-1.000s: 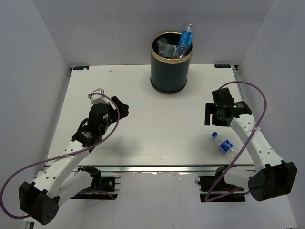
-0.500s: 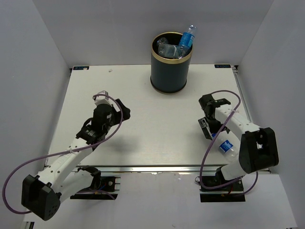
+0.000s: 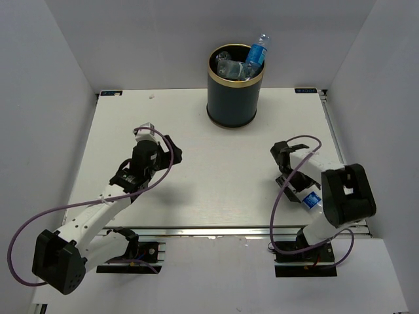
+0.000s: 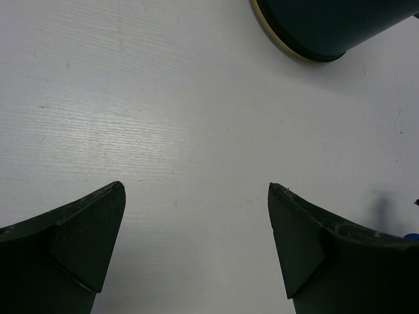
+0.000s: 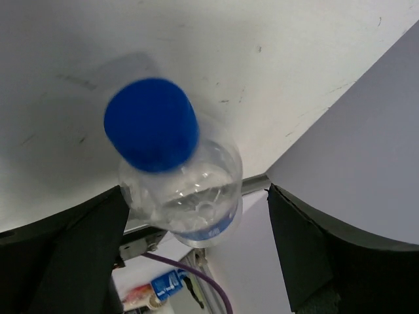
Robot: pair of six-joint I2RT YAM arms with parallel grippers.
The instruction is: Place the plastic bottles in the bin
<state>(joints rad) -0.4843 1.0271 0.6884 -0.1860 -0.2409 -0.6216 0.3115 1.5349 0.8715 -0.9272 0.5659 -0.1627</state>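
One small clear plastic bottle [image 5: 177, 186]: round blue cap, blue label band.

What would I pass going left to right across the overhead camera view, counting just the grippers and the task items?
In order: left gripper → navy bin → blue-labelled water bottle. The right gripper sits over that bottle's cap end, so its place in the order is unclear and it is left out.

So the left arm [image 3: 105, 203] is stretched out raised with the left hand [image 4: 196, 190] gaping wide, near-left of the bin [image 3: 235, 82], and the right arm [image 3: 342, 196] is curled back on itself, right hand [image 5: 195, 190] tipped downward and spread wide too, near-right of the bin.
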